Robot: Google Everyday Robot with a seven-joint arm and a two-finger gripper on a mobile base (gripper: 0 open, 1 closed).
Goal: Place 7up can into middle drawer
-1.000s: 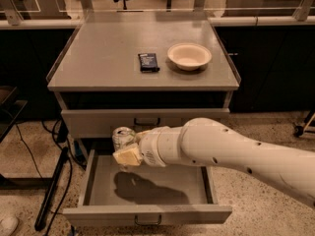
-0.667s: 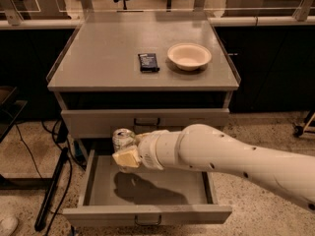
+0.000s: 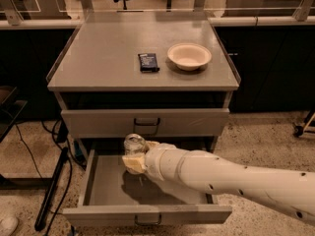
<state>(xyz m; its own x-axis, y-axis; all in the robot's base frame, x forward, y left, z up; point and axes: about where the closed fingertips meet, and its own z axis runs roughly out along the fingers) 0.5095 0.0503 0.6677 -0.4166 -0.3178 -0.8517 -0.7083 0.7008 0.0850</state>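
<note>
The 7up can (image 3: 134, 144) is whitish-silver with a shiny top. It stands upright in my gripper (image 3: 134, 156), which is shut on it. The gripper holds the can above the back left part of the open middle drawer (image 3: 106, 188), a wide grey tray pulled out from the cabinet, with its dark pull handle (image 3: 147, 221) at the front. My white arm (image 3: 226, 176) reaches in from the lower right and hides the drawer's right side.
The closed grey drawer (image 3: 145, 122) sits above the open one. On the cabinet top (image 3: 98, 63) lie a flat dark packet (image 3: 148, 62) and a cream bowl (image 3: 189, 56). A dark pole (image 3: 51, 188) and cables are on the floor to the left.
The gripper and can have moved lower toward the drawer; the arm has dropped with them.
</note>
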